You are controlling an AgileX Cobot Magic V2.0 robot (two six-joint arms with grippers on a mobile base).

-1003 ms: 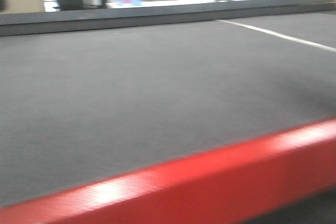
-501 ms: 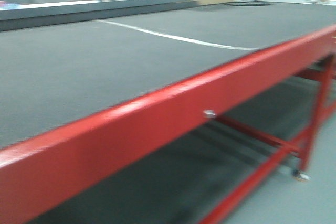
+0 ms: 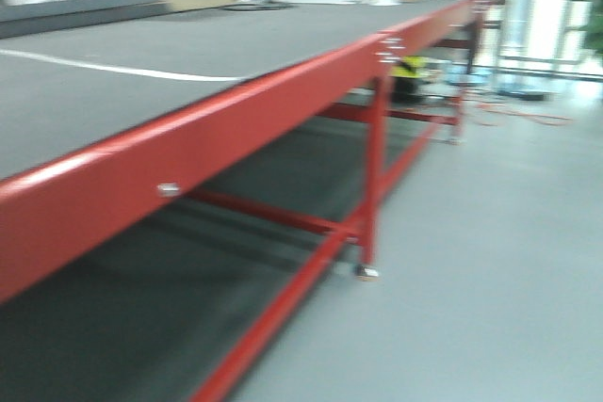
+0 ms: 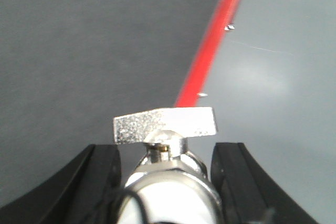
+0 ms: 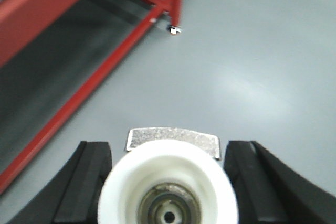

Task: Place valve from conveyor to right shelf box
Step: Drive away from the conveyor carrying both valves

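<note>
**Both jaws loaded**

Left wrist view: clamping a small silvery metal valve [image 4: 167, 177] in the left gripper [image 4: 167, 153], with black curved fingers [image 4: 102, 179] tight against both flanks of its body. Gripping with jaws closed on it. Topped with a flat rectangular handle [image 4: 165, 124], set crosswise and level. Held up off any surface, right over the line of the long red metal side rail [image 4: 210, 45]. To frame left, the wide dark grey woven belt of the conveyor [image 4: 79, 51]; to frame right, smooth pale grey floor [image 4: 283, 87]. Cut off at the lower body by the frame edge.

Right wrist view: clamping a second valve [image 5: 168, 190] in the right gripper [image 5: 169, 146], again with a black finger on each side. Gripping with jaws closed on that one too. Facing the lens with a round cream-white base [image 5: 168, 161] and a dark metal bore at its centre. Showing only a strip of silvery handle behind the top rim. Held above the floor, beside the red lower frame bars [image 5: 79, 98] and apart from a red leg with a small metal foot [image 5: 174, 30].

Front view: badly blurred. Looking along the conveyor from its near side. Across the belt, a thin white line [image 3: 113, 69]. On the rail, a silver bolt head [image 3: 169, 189]. Under the far end, something yellow [image 3: 410, 67], too smeared to identify.
</note>
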